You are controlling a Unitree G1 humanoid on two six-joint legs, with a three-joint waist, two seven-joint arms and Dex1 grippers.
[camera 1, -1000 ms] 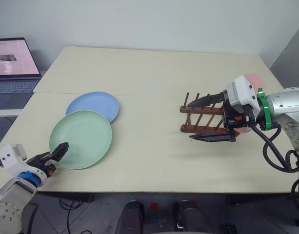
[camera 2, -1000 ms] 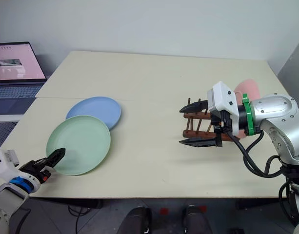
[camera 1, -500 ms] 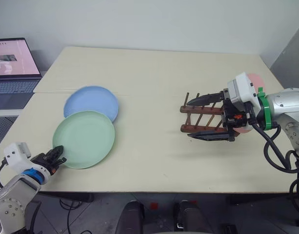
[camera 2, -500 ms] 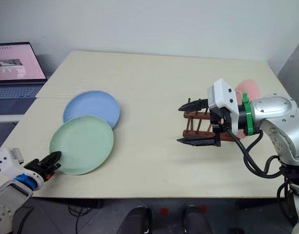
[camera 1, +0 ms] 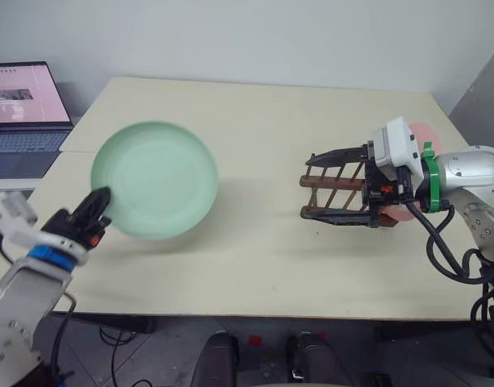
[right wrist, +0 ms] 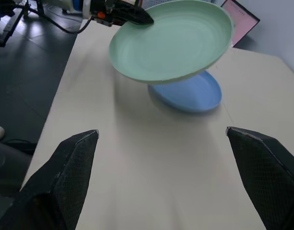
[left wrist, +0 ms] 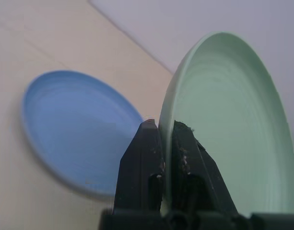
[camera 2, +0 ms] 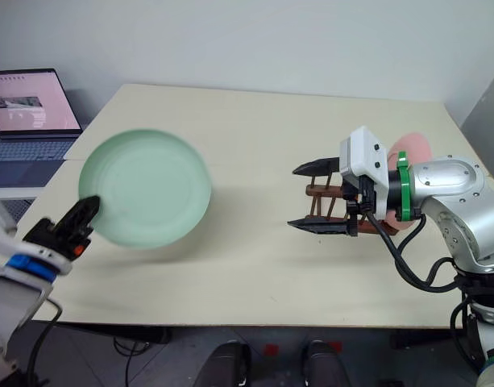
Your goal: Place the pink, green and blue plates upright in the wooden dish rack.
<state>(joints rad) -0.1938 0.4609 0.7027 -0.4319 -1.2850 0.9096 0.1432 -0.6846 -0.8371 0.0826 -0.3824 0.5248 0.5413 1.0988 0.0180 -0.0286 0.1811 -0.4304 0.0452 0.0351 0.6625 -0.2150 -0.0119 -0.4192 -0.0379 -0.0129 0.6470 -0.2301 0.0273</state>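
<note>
My left hand point(camera 1: 92, 211) is clamped on the green plate's point(camera 1: 155, 179) rim, plate held above the blue plate point(left wrist: 75, 127) lying on the counter point(camera 1: 263, 242). My right hand point(camera 1: 331, 184) is spread wide at the wooden dish rack point(camera 1: 337, 198), pink plate point(camera 1: 424, 139) just behind it.

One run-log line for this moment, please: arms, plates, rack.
left gripper: shut on green plate, lifted off table | right gripper: open beside rack | blue plate: flat on table | pink plate: behind right arm

Cream table point(camera 1: 255, 266) against pale wall point(camera 1: 255, 36); laptop point(camera 1: 25, 101) beside it.
</note>
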